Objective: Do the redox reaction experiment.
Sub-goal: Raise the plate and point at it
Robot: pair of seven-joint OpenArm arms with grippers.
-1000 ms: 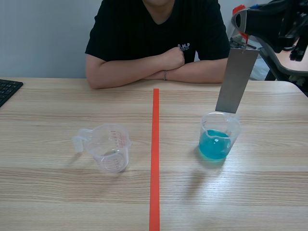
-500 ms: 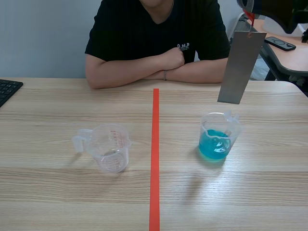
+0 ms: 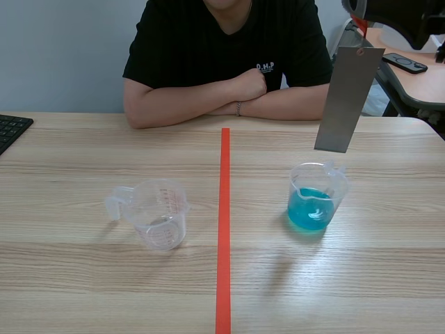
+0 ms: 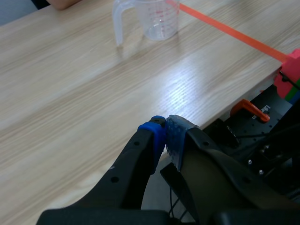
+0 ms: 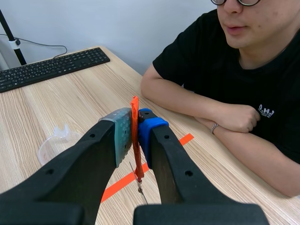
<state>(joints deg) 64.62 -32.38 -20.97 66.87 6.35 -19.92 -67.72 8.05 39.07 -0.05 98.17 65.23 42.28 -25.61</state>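
Note:
A grey metal plate (image 3: 346, 97) hangs upright from an orange-red strip (image 5: 135, 140), its lower edge a little above and behind a clear beaker (image 3: 317, 197) of blue liquid on the table's right half. My right gripper (image 5: 134, 123) is raised at the scene's upper right, shut on that strip; the plate itself is hidden below the fingers in the right wrist view. An empty clear measuring cup (image 3: 158, 212) stands left of the tape line, also seen as the cup (image 4: 157, 18) far ahead of my left gripper (image 4: 164, 133), which is shut on nothing over the table's near edge.
A person (image 3: 229, 62) sits across the table with folded arms resting on it. A black keyboard (image 3: 10, 129) lies at the far left edge. An orange-red tape line (image 3: 224, 223) divides the table. A side desk with a dark handset (image 3: 405, 62) stands at the right.
The right arm has risen mostly out of the scene view, lifting the metal plate from the beaker's rim to a short way above it. The left gripper has moved a little sideways.

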